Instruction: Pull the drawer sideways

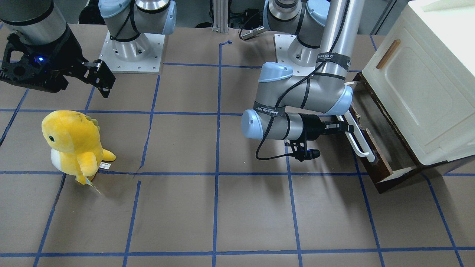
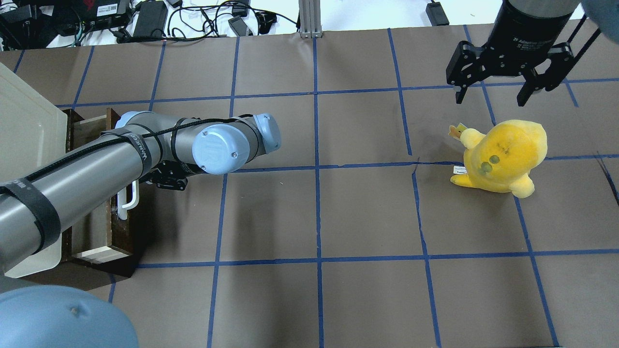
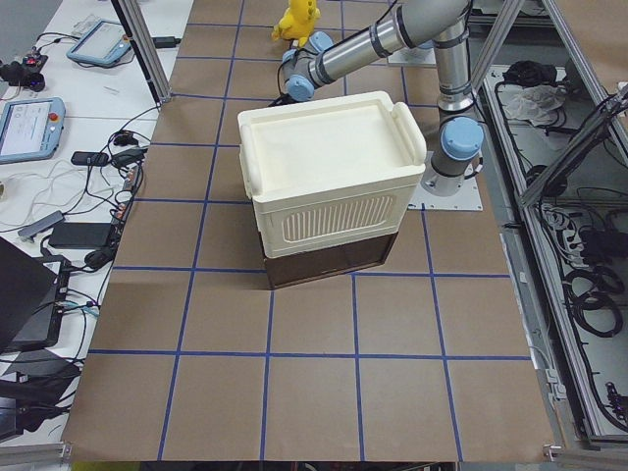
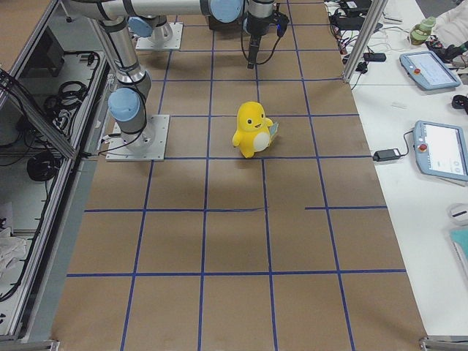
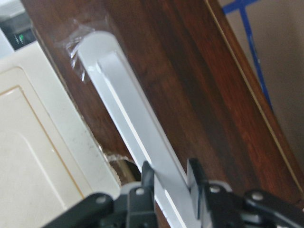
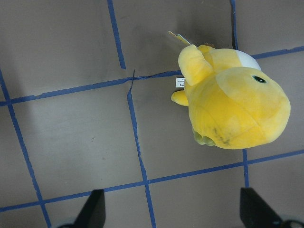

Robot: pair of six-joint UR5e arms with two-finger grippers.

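Note:
The dark brown drawer [image 1: 373, 150] stands partly pulled out from under the cream-white cabinet [image 1: 419, 85], with its lighter wood inside showing in the overhead view [image 2: 96, 227]. Its long white bar handle [image 1: 357, 137] runs along the front. My left gripper [image 1: 347, 128] is loosely around this handle. In the left wrist view the gripper [image 5: 170, 178] has one finger on each side of the handle [image 5: 126, 123]. My right gripper [image 2: 490, 99] is open and empty, above the table just beyond a yellow plush toy [image 2: 505, 157].
The cabinet front has a small tan wooden handle [image 1: 388, 54]. The plush toy [image 1: 74, 142] stands on the far side of the table from the drawer. Both arm bases [image 1: 131, 48] are at the table's robot edge. Blue tape lines grid the brown tabletop.

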